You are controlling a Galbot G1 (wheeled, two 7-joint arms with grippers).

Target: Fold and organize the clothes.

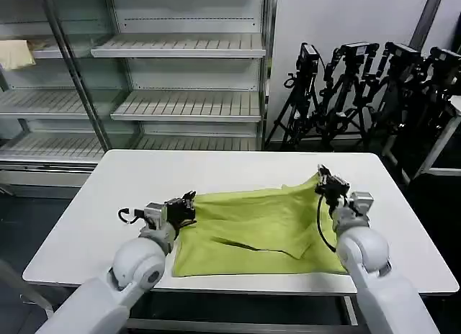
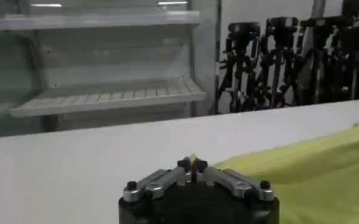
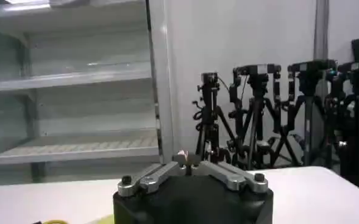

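Lime yellow-green T-shirt (image 1: 259, 229) is what we are handling, and it is lying spread and rumpled across the near half of the white table (image 1: 144, 179), with loose folds running through its middle and its near hem close to the table's front edge.

We are keeping our left gripper (image 1: 189, 204) at the shirt's left edge, raised well above the tabletop. In the left wrist view its fingertips (image 2: 185, 164) are pressed together with a sliver of yellow-green cloth caught between them, so we are pinching the shirt's edge there; the rest of the fabric is stretching away beside the gripper across the white surface.

We are holding our right gripper (image 1: 325, 181) at the shirt's far right corner, where the cloth is rising into a small peak up toward the fingers. In the right wrist view its fingertips (image 3: 183, 159) are drawn together; whether fabric is caught between them we cannot tell, although a trace of yellow-green is showing low beside the gripper body.

Beyond the table we are facing white wire shelving (image 1: 180, 104), with a small pale cloth (image 1: 14, 55) draped on an upper shelf at the far left. To the right of the shelving, a cluster of black tripods (image 1: 360, 89) is standing against the wall.
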